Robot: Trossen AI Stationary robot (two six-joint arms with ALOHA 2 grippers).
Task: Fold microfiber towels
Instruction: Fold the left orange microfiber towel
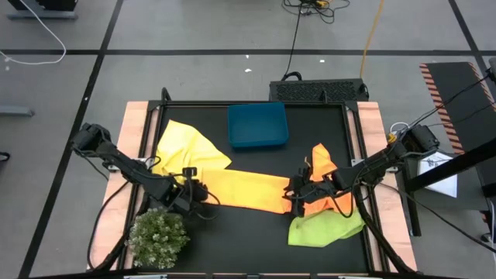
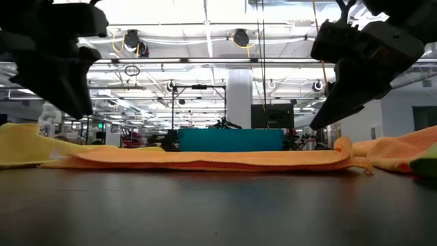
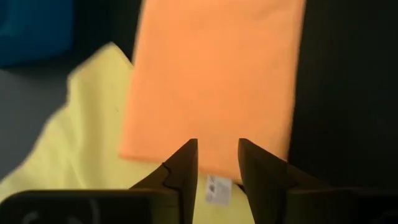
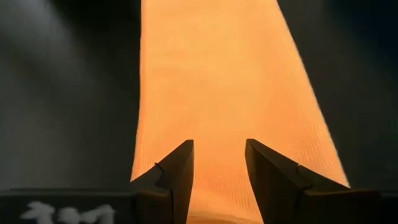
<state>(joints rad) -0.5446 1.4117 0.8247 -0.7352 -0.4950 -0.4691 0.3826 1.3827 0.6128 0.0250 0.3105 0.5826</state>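
Observation:
A folded light-orange microfiber towel [image 1: 242, 191] lies flat as a long strip across the middle of the table. Its left end rests on a spread yellow towel [image 1: 186, 146]. My left gripper [image 1: 203, 194] hangs open just above that left end [image 3: 211, 93], where a white label [image 3: 217, 188] shows between the fingers. My right gripper [image 1: 295, 191] hangs open above the strip's right end [image 4: 217, 81]. In the low view both grippers [image 2: 72, 96] [image 2: 334, 109] stand clear of the cloth [image 2: 205, 158].
A crumpled darker orange towel [image 1: 324, 167] and a lime green towel [image 1: 325, 229] lie at the right, near my right arm. A blue bin [image 1: 257, 125] stands at the far middle. A small bushy plant [image 1: 159, 237] sits at the near left corner.

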